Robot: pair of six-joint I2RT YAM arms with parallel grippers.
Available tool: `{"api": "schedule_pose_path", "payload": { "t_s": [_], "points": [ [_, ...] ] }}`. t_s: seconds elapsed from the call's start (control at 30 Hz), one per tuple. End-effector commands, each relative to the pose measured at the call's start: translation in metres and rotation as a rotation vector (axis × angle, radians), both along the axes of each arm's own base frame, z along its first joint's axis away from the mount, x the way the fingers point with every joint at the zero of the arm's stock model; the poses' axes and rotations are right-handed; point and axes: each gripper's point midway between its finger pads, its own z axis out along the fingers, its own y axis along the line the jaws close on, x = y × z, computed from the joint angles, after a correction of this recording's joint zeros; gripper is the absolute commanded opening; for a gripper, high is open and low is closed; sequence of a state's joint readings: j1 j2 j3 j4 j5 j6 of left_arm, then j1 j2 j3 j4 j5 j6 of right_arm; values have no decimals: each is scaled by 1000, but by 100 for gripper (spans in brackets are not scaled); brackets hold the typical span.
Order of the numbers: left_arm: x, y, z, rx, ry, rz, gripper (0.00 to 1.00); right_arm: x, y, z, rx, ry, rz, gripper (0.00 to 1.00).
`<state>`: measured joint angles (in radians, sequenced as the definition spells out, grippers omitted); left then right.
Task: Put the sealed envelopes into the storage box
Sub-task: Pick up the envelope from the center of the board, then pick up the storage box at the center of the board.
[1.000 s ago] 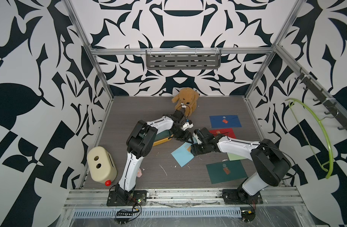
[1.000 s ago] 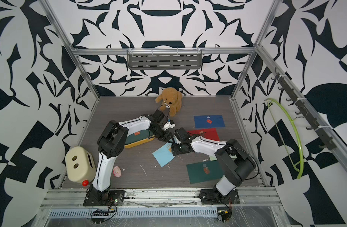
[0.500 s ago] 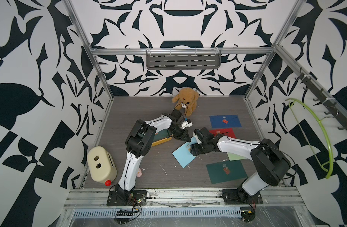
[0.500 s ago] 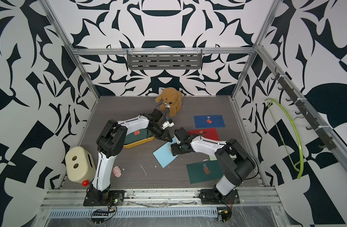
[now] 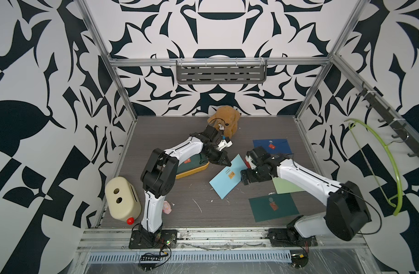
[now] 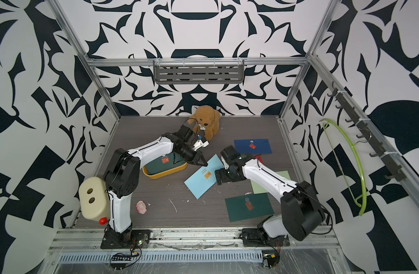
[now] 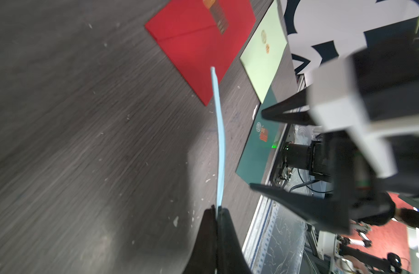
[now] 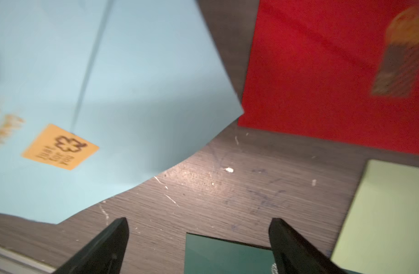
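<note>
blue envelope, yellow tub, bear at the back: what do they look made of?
Light blue envelope: thin matte paper, most likely. It bows in a curve from where the left gripper pinches it, and a fold line shows.
Yellow tub: probably moulded plastic, given its even colour and smooth rounded rim.
Bear: plush fabric with a fuzzy brown pile.

Plush bear [image 5: 225, 123] at back — cream box [image 5: 121, 201], pink toy [image 5: 167, 206] in front.
</note>
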<state>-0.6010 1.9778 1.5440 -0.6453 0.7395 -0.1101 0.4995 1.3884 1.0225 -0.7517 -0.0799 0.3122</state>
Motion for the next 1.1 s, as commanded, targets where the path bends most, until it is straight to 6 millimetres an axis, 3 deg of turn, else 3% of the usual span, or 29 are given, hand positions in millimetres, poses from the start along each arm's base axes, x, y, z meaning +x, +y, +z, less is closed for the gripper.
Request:
{"api": "schedule_pose_path", "payload": {
  "t_s": [0.0, 0.13, 0.27, 0.47, 0.6, 0.7, 0.83, 1.07],
  "points": [
    [-4, 21, 22, 74, -53, 67, 0, 14, -10, 46, 28, -68, -2, 90],
    [2, 57, 45, 206, -164, 205, 0, 40, 3, 69, 92, -117, -17, 79],
    [14, 115, 73, 334, -266, 375, 0, 60, 34, 72, 201, -126, -16, 70],
    [30, 206, 129, 399, -416, 656, 0, 77, 91, 52, 252, -117, 28, 58],
    [37, 250, 145, 436, -450, 771, 0, 87, 141, 35, 274, -103, 87, 53],
    [38, 264, 142, 464, -429, 791, 0, 100, 170, 26, 292, -104, 102, 46],
    [37, 270, 143, 463, -431, 811, 0, 116, 194, 13, 320, -90, 99, 41],
    [35, 272, 144, 464, -435, 813, 0, 128, 212, -15, 297, -37, 95, 30]
  ]
}}
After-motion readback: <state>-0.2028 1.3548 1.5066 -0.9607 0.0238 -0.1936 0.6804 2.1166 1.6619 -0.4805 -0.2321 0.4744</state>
